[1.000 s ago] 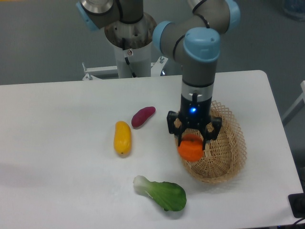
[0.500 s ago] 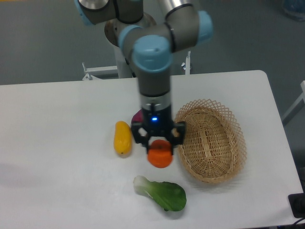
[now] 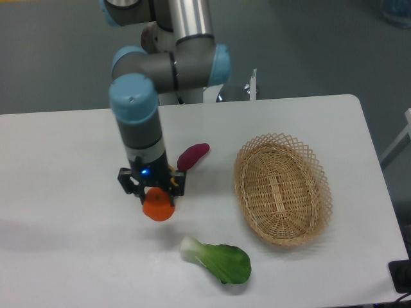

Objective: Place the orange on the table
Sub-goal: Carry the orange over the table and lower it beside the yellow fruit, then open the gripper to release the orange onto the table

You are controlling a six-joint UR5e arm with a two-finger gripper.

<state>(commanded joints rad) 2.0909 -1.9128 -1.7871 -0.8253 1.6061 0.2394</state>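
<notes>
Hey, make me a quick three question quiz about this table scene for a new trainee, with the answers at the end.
1. True or false: the gripper is shut on the orange.
2. What lies inside the wicker basket? A) the orange B) the purple vegetable C) nothing visible
3. Fill in: the leafy green vegetable lies on the ____, nearer the camera than the orange.

Key: 1 true. 2 C; the purple vegetable lies on the table beside the basket. 3 table.
</notes>
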